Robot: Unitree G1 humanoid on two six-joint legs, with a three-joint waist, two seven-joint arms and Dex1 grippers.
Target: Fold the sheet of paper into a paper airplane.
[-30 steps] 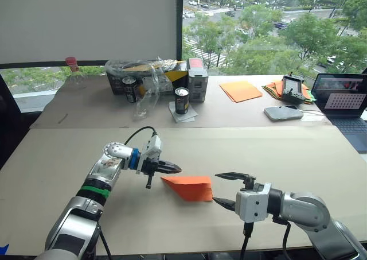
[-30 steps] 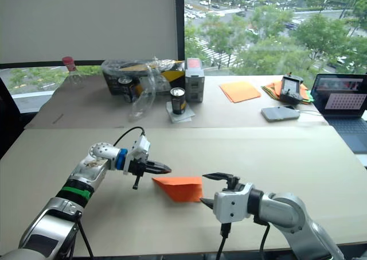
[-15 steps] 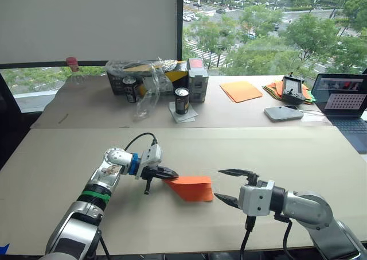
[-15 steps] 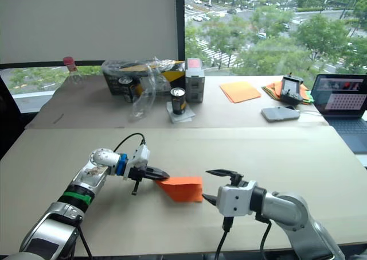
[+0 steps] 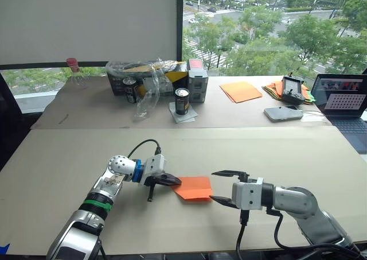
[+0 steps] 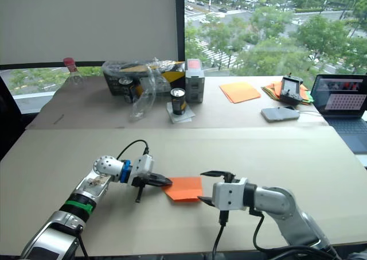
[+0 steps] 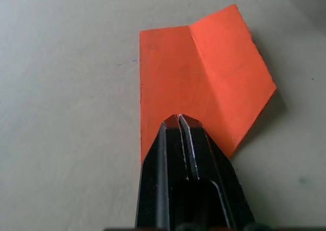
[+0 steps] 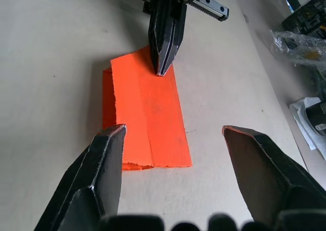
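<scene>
Sheet of paper [image 5: 192, 187], bright orange, folded with centre crease, lies flat on surface [image 5: 275, 148] near front edge, midway. Left gripper [image 5: 174, 181] fingers closed, tips pinning sheet's end. Right gripper [image 5: 221, 186] fingers spread wide, empty, just beside opposite end. Step: mid-fold. Next: right fingers must catch free edge.

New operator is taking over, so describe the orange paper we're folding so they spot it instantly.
On the near beige table, look between the two claws. The sheet of paper lies flat there, folded, bright orange, with the shut left claw pressing its edge. The paler orange sheet lies on the far table.
</scene>
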